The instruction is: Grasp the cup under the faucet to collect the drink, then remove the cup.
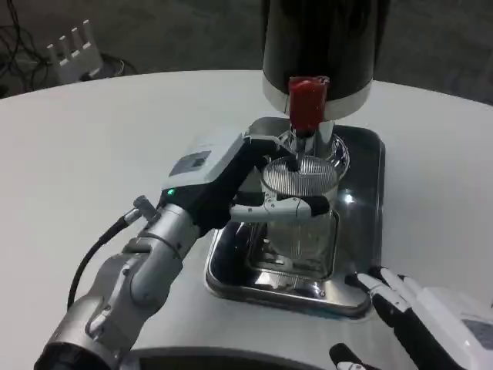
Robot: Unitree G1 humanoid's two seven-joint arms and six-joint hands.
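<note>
- white round table (92,146), steel tray (370,193) under black dispenser (323,38)
- left hand (262,185) wraps clear ribbed cup (302,208), on tray below red faucet (308,100)
- right hand (408,308) beside tray, fingers spread, holding nothing

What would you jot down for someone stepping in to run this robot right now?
Left hand: grips the clear ribbed cup, held under the red-handled faucet of the dark dispenser.
Right hand: open, holds nothing, waits at the steel tray's near corner.
Done: cup grasped and in place.
Left: collect the drink, then remove the cup. I cannot tell whether liquid is in it.
</note>
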